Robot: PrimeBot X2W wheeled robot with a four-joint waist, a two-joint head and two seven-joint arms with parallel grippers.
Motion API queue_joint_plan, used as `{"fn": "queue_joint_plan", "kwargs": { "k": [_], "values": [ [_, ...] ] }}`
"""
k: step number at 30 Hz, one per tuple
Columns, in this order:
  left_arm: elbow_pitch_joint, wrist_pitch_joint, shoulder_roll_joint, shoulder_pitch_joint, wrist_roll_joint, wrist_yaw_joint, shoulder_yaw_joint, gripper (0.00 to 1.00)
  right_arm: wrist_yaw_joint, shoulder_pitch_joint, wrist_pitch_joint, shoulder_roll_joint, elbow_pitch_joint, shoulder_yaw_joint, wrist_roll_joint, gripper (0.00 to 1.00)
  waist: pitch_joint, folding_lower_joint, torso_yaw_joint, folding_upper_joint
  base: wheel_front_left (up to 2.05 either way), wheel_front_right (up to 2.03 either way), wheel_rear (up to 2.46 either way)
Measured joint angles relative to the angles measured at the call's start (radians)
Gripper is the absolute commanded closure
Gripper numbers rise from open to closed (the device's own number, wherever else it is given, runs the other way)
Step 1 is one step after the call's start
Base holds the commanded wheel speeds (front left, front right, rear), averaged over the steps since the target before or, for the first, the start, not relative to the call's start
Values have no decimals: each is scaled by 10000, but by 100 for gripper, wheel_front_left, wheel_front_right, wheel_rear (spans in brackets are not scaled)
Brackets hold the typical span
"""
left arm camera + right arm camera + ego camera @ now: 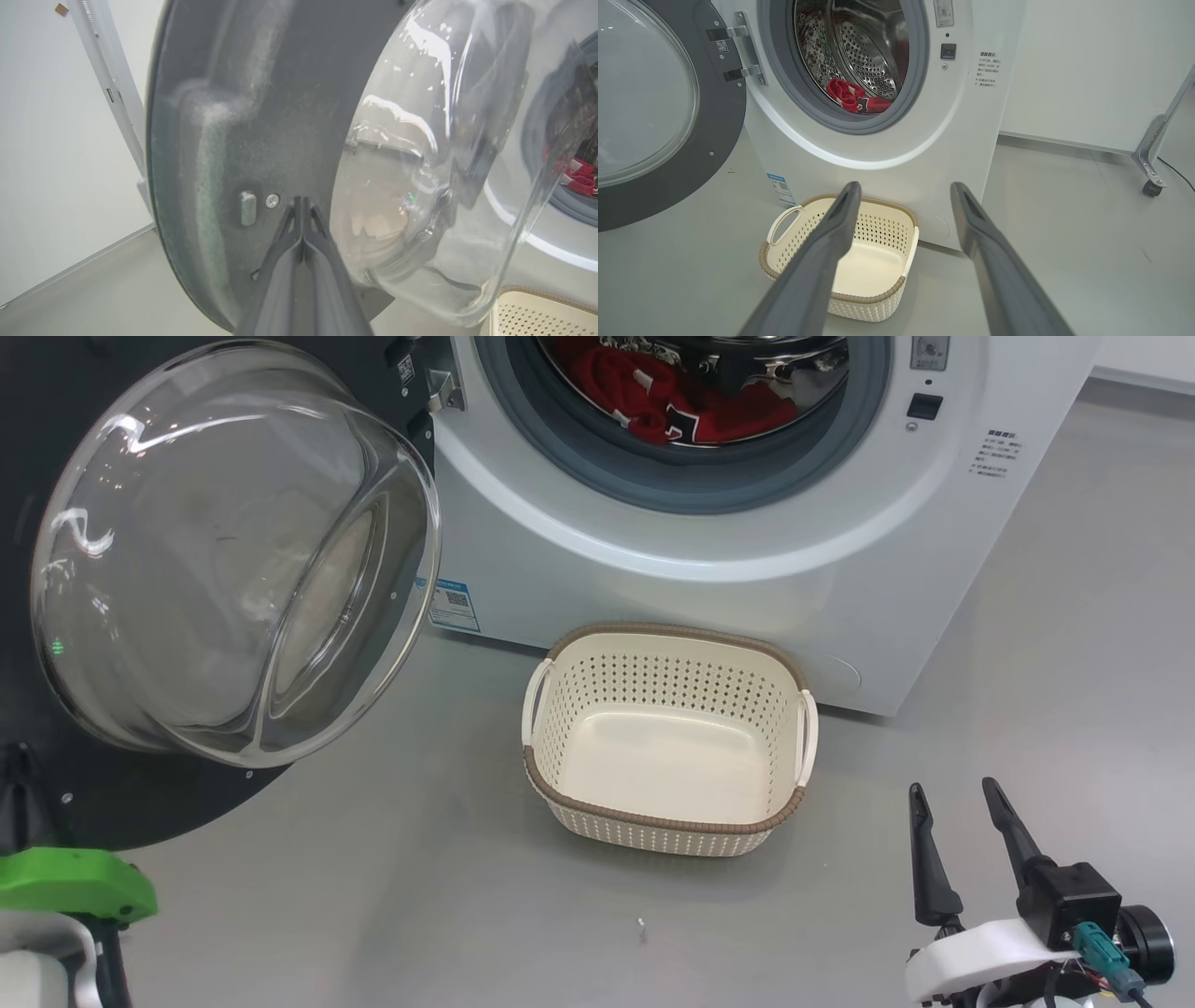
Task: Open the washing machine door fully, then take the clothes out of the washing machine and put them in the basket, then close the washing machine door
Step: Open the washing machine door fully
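The washing machine door [140, 803] hangs open to the left, its clear glass bowl [233, 551] bulging toward me. In the left wrist view my left gripper [302, 201] is shut on nothing, its tips against the door's dark inner face [243, 116] beside a screw. Red clothes [672, 401] lie in the steel drum of the white washing machine [653, 588], also seen as clothes [852, 98]. The cream basket [653, 821] stands empty on the floor before the machine. My right gripper [957, 793] stands open to the basket's right, above the floor; in its wrist view only the left finger crosses in front of the basket [868, 296].
Grey floor spreads around the basket and to the machine's right. A metal frame leg on a caster [1153, 154] stands at the far right near a white wall. A white post [107, 79] rises behind the door's edge.
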Motion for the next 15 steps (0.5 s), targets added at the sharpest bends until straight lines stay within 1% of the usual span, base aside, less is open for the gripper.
{"fn": "queue_joint_plan", "kwargs": {
  "k": [6, 10, 11, 15],
  "values": [
    [-734, -75, -395, 635, 150, -98, -357, 100, 8, -20, 0, -2, -23, 10, -21, 0, -53, 0, -116, 0, 0, 0, 0],
    [-1258, -84, -688, 1149, 391, -324, -844, 100, 6, -26, 0, -2, -94, 2, -29, 0, -42, 0, -221, 0, 0, 0, 0],
    [-1258, -84, -688, 1149, 391, -324, -844, 100, 6, -26, 0, -2, -94, 2, -29, 0, -42, 0, -221, 0, 0, 0, 0],
    [-1737, -84, -932, 1499, 531, -594, -1373, 100, 8, -29, 0, 0, -123, 13, -31, 0, -44, 0, -320, 0, 0, 0, 0]
  ]
}}
